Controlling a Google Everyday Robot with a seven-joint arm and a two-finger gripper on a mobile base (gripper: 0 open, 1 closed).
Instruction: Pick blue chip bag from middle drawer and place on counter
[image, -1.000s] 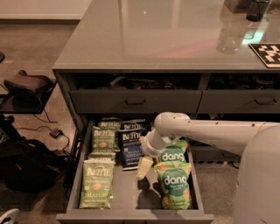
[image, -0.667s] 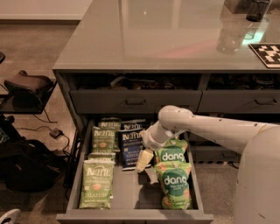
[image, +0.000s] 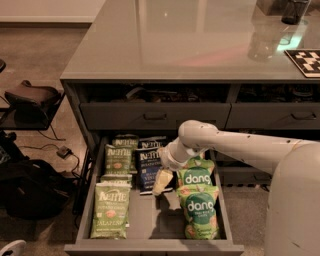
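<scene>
Cream two-finger gripper (image: 162, 181) has crept toward the back-left of the wide dark-grey middle drawer (image: 150, 222) since a second ago, coming off the green "dang" bags (image: 200, 207) on the drawer's right side. It hangs over the drawer's middle. Jaws: they're wide apart. Dark navy crinkly Kettle chip bag (image: 148, 167), white lettering, lies flat on the drawer floor, mid-width, toward the back. It looks limp and slippery to me. Reads as the approach step. I'd drop straight onto its near edge, pinch one fold, and stay off the light green Kettle bags (image: 111, 212) on the drawer's left. Then lift to the glossy grey worktop (image: 190, 45) above the drawer.
</scene>
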